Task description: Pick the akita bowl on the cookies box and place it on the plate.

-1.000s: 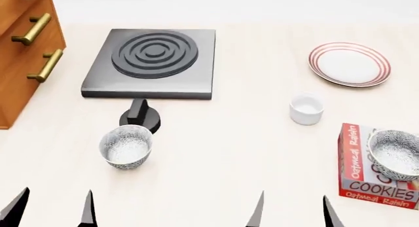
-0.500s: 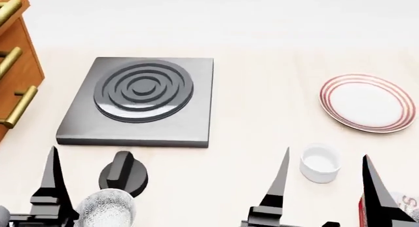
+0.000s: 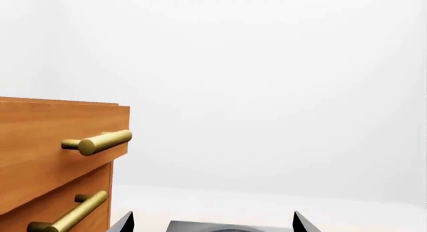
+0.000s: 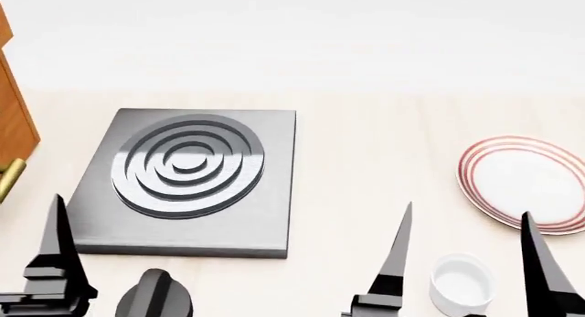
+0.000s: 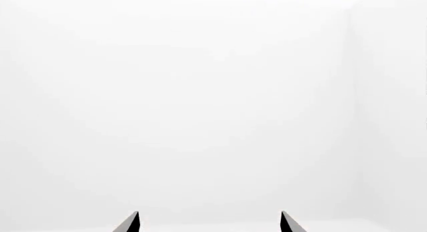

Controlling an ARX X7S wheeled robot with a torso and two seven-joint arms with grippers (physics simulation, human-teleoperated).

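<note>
R gripper point(image 4: 466, 262) fingers apart, empty, w/ white cup point(image 4: 462, 284) between them, plate point(image 4: 525, 183) just beyond. L gripper point(image 3: 210, 223) also apart, near stove point(image 4: 188, 176).

left claw point(image 3: 209, 223) parted, right claw point(image 4: 466, 252) parted, empty

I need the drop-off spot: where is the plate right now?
In the head view, the plate lies at the table's right edge, partly cut off, just beyond the small white cup.

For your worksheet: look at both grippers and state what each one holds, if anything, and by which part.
Nothing is held. The right gripper and the left gripper both stand open, with only empty space between their fingertips.
</note>
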